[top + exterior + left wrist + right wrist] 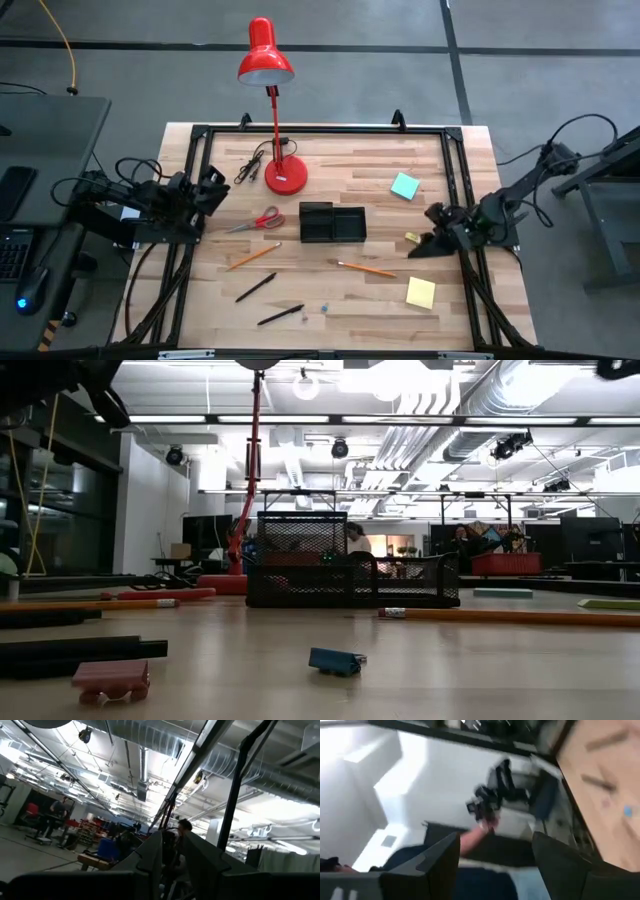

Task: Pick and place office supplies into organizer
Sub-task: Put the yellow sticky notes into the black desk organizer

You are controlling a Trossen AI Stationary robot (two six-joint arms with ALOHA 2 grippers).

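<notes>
two views are disagreeing: overhead is showing scissors (pixel 256 222) lying at 9 o'clock of organizer (pixel 333 222); low view isn't. right gripper (pixel 495 857) fingers sitting apart, left gripper's slightly apart.

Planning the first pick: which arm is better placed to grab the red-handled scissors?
Left. The left tool sits at the table's left edge, just beside the scissors; the right tool is across the organizer.

High view: straight down over the whole table (pixel 330 300). Low view: table-top height at the near edge, level across toward the organizer (pixel 350 575) and lamp (pixel 245 510); both also show from above. Left wrist view tilts up at the ceiling. Right wrist view looks off the table's side.
</notes>
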